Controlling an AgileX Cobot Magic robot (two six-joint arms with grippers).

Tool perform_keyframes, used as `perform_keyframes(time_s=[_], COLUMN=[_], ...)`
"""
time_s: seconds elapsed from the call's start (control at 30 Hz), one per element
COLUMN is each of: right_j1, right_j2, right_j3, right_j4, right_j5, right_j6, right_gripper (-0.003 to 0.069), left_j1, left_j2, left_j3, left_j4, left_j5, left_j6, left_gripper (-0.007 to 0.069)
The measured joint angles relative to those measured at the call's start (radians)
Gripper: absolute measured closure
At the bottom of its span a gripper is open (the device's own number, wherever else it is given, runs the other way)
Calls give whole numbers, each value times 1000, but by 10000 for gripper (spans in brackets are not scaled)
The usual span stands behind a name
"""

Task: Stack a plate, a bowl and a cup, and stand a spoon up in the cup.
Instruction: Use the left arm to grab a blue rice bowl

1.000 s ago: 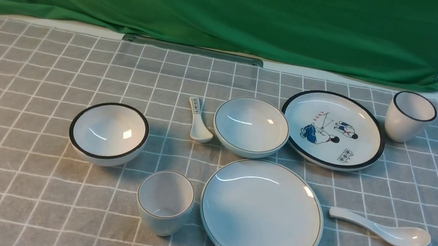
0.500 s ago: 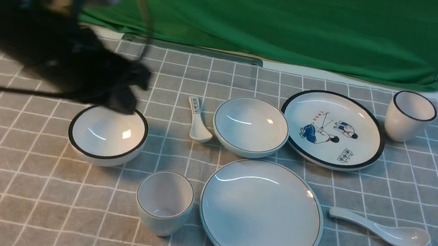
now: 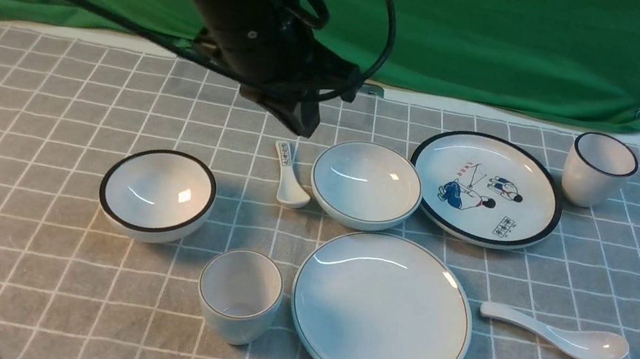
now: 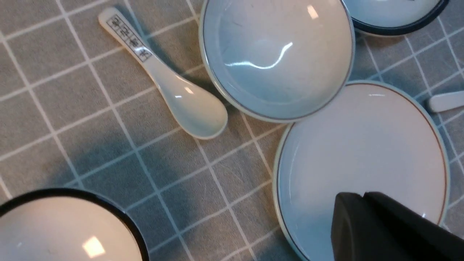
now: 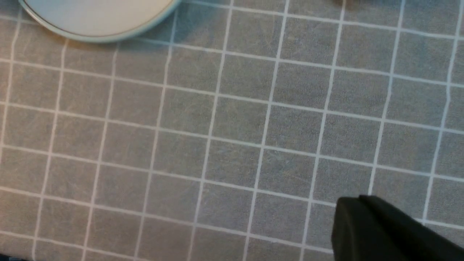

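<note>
Grey checked surface (image 3: 20, 259), green backdrop (image 3: 512, 42): left tool (image 3: 301, 124) hangs above surface near bowl (image 3: 366, 184), shut, empty. Nothing stacked yet. Bowl sits just behind plate (image 3: 381, 312). Next, prob.: lower, grip bowl rim.

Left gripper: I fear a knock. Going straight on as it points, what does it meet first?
The left gripper would probably meet the bowl, or the small printed spoon beside it; depth is unclear.
</note>
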Motion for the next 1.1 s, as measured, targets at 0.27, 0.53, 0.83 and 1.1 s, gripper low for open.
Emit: perform_keyframes(time_s=[0.27,0.53,0.83,1.1], right_j1=[0,2,2,2], right_j2=[0,0,0,0], right_j3=[0,0,0,0], right_j4=[-1,14,16,16], right_j5=[-24,-50,-64,-71], right_j6=[0,0,0,0], right_gripper=[638,638,638,638], left_j1=[-1,-1,-1,-1], left_j2=[134,249,332,422], left_j3=[-110,-146,-147,-147], left_j4=[31,44,53,26], left_j5=[8,-160,-315,-380], left_j6=[0,0,0,0], left_gripper=[617,502,263,133])
